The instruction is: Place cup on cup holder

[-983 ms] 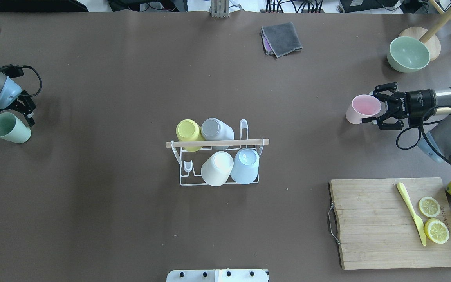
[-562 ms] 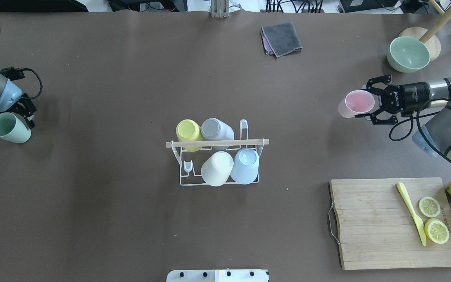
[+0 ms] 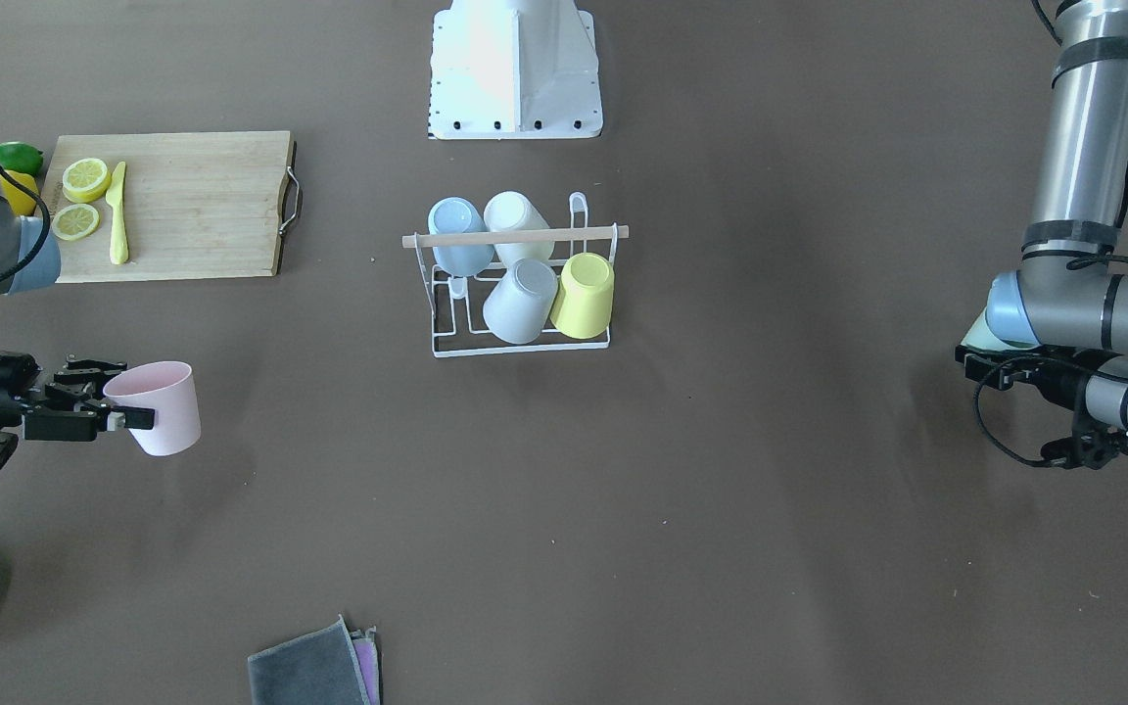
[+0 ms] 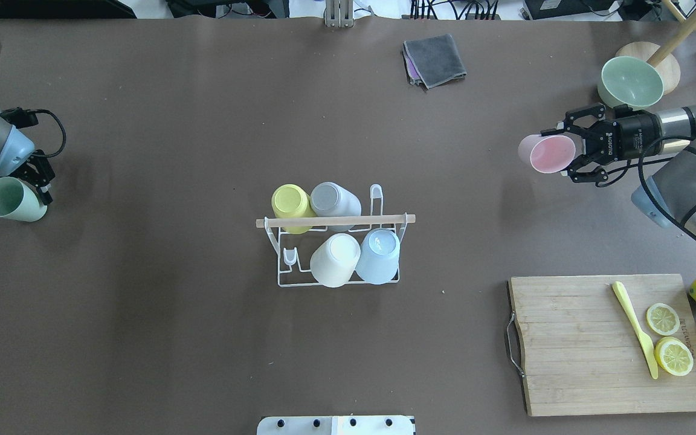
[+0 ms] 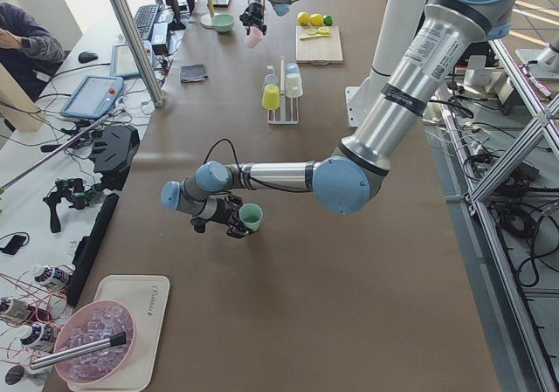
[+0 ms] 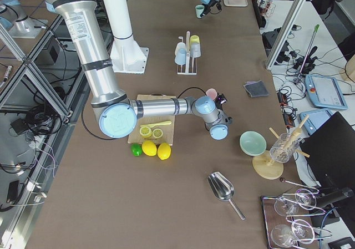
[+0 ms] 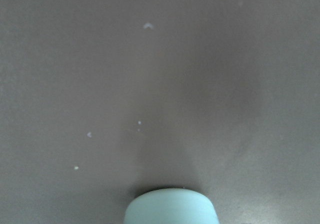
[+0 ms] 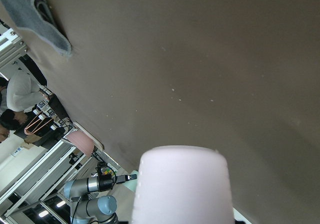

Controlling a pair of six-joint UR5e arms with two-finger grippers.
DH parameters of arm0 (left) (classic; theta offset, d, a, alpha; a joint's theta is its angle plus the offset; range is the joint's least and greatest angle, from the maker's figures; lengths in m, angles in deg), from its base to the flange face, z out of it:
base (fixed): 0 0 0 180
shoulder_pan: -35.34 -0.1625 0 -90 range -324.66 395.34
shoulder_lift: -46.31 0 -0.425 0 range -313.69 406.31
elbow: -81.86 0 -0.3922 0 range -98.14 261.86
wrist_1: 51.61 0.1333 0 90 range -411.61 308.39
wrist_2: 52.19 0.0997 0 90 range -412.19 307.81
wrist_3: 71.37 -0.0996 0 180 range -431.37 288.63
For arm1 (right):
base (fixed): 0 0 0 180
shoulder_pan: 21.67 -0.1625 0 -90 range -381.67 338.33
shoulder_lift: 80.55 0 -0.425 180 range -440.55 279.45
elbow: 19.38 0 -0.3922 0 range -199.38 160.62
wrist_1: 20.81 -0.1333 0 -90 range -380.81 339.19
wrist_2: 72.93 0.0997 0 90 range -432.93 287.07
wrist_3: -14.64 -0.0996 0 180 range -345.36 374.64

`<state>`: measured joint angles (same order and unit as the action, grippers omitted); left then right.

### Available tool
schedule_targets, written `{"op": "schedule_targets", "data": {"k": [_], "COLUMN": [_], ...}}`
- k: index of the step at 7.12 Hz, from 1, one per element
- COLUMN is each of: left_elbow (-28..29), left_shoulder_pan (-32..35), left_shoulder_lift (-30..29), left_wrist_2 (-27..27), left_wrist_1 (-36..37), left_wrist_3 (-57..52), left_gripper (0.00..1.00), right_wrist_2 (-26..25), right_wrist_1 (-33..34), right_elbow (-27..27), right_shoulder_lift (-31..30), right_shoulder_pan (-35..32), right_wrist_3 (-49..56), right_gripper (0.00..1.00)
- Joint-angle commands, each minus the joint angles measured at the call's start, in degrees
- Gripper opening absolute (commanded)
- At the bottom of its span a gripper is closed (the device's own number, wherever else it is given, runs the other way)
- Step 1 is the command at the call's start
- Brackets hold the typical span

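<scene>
**Desk at mid-task, as I see it from the remote station.** The white wire cup holder (image 4: 384,219), with a light wooden rod across its top, stands at mid-desk, well apart from every edge. Four plastic cups sit mouth-down on its prongs. The yellow cup (image 4: 290,202) and the grey cup (image 4: 334,199) are in the row toward the operators' edge. The white cup (image 4: 335,260) and the light blue cup (image 4: 378,257) are in the row toward the robot's edge. One bare prong (image 4: 376,193) stands beside the grey cup.

The right hand (image 4: 568,152) is near the desk's right edge. Its fingers are closed on the rim of a pale pink plastic cup (image 4: 544,154), which is held clear of the desk with its mouth visible from overhead.

The left hand (image 4: 37,184) is by the left edge. It is closing on a pale green plastic cup (image 4: 12,200), which is tipped with its mouth toward that edge. I cannot tell whether this cup touches the desk.

A wooden cutting board (image 4: 571,344) lies at the robot's right-hand corner. A folded grey cloth (image 4: 435,59) lies by the operators' edge, and a green bowl (image 4: 631,83) sits toward the far right corner.
</scene>
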<state>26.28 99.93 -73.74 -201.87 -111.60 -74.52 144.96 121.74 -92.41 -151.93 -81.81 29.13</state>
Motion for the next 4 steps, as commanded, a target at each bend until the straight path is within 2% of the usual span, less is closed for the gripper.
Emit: {"op": "schedule_targets", "data": {"k": [1,2,4], "left_elbow": [-0.93,-1.28,-7.66], "left_shoulder_pan": [-0.26,0.01,2.19], "left_shoulder_lift": [0.61,0.43,-0.09], "left_wrist_2": [0.0,0.0,0.0], "left_wrist_1": [0.4,1.27,11.25], "left_wrist_3": [-0.01,-0.01,-4.46], "left_gripper": [0.57,0.48,0.42], "right_wrist_2": [-0.71,-0.71,-1.15], "right_wrist_1": [0.97,1.24,4.3], "right_elbow": [0.26,0.52,0.52], "right_shoulder_lift": [2.2,3.34,5.71], "right_shoulder_pan": [-0.32,-0.32,-0.24], "right_wrist_3": [17.23,27.76,44.49], "right_gripper": [0.46,0.46,0.45]}}
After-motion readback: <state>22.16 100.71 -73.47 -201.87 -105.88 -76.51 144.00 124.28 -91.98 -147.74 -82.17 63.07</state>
